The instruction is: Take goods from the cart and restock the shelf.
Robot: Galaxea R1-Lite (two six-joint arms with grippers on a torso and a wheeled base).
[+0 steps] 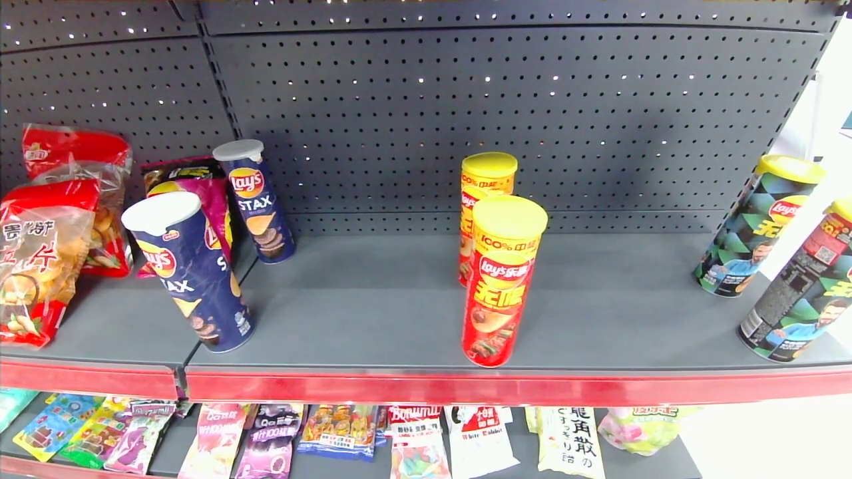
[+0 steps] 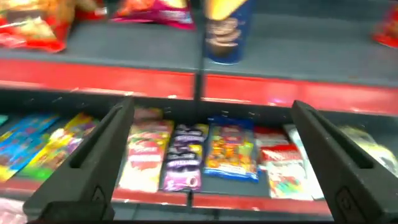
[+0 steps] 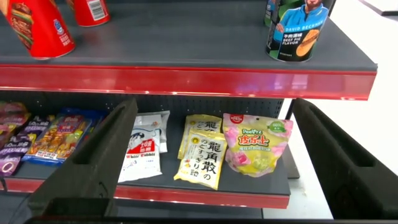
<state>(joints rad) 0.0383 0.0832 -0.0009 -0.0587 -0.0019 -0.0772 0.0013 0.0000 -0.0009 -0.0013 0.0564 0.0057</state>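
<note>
Stock on the shelf [image 1: 373, 313] is mostly tall crisp tubes. A blue canister [image 1: 190, 269] stands at the near left with a second blue canister [image 1: 256, 199] farther back. A red canister [image 1: 502, 279] stands near the front edge in the middle, its twin [image 1: 482, 193] just behind it, and two dark canisters [image 1: 759, 226] stand at the right end. Snack bags [image 1: 40, 259] lie at the far left, and flat packets [image 1: 413, 439] line the lower shelf [image 3: 205, 186].

The left tool [image 2: 212, 109] and the right tool [image 3: 216, 106] both have their jaws spread wide with nothing between them. Both are low in front of the shelf's red edge.

A tube like these is probably light and stiff, but it has a thin wall that dents under a hard squeeze. Its glossy skin is likely slick, and its height makes it easy to topple. The safest hold seems to be across the body at about mid-height, well below the plastic lid, with moderate pressure. It should be set down flat.
</note>
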